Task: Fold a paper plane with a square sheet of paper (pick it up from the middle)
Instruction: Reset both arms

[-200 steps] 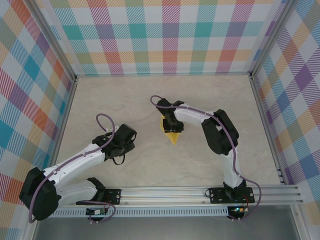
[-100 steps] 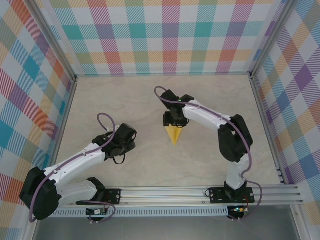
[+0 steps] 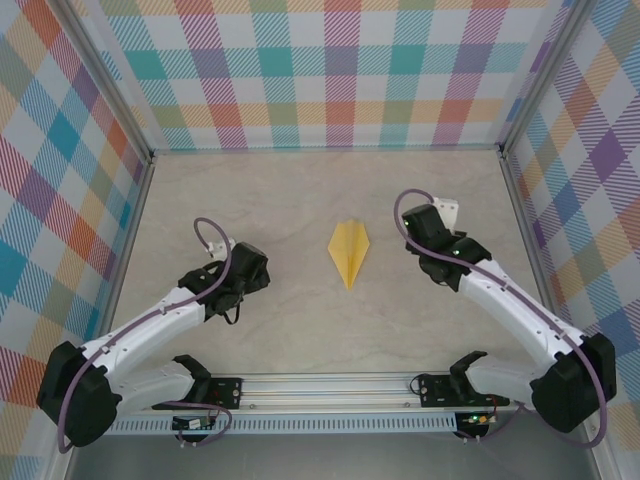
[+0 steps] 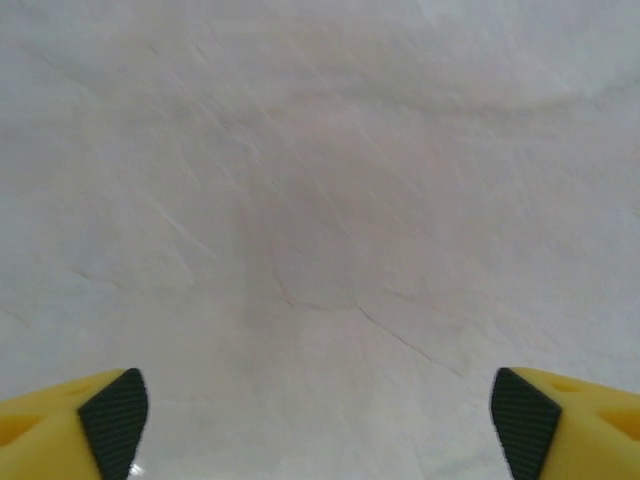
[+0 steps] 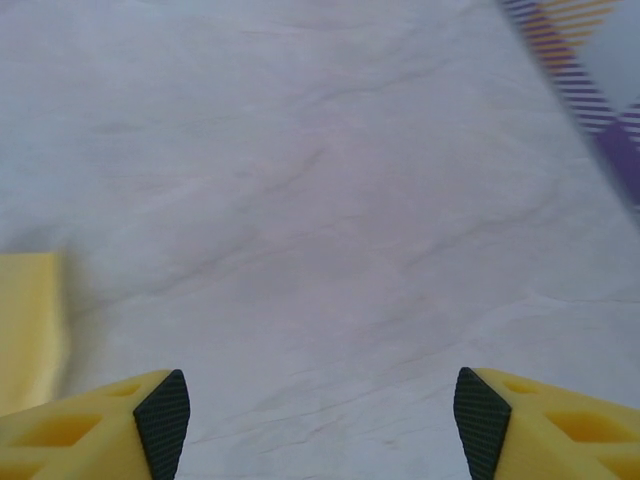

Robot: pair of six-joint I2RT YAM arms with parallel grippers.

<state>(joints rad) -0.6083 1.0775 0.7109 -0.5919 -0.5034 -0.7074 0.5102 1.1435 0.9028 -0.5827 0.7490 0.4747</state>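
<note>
Pale marbled tabletop spreads wide, faint veins running across it. Plaid walls in teal, orange, pink and purple close in on three sides, aluminium posts at the corners, a slotted rail along the near edge.

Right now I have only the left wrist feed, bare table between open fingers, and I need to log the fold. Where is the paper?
Observer: The paper plane lies flat on the table, about midway between the two arms, a pointed dart with its nose toward the arm bases.
Operator: Is the other gripper holding it?
Observer: No. The right gripper is open over bare table, and the plane's yellow edge sits at the left of its wrist view, untouched.
Operator: And my own arm?
Observer: In the top view the left gripper is off to the plane's left, with bare table between them.
</note>
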